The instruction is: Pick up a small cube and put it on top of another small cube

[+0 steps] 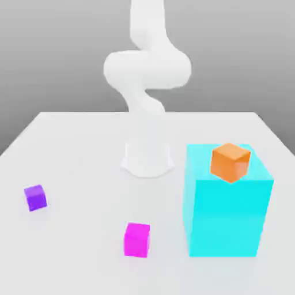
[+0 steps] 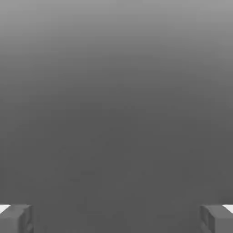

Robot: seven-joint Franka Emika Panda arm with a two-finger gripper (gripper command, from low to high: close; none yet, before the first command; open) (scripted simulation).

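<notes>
I see my arm [image 1: 147, 75] standing up tall at the back middle of the white table [image 1: 75, 144]. I use its round base [image 1: 147, 158] as my marker. The small violet-purple cube [image 1: 35, 197] sits well off toward the exterior view's left of the base and nearer the camera. The pink-magenta cube [image 1: 137, 239] sits in front of the base. A big cyan block [image 1: 227, 216] stands just beside the base toward the exterior view's right, with an orange cube [image 1: 230, 162] on top. My gripper [image 2: 116, 218] has its 2 fingers [image 2: 16, 218] spread wide apart, holding nothing.
</notes>
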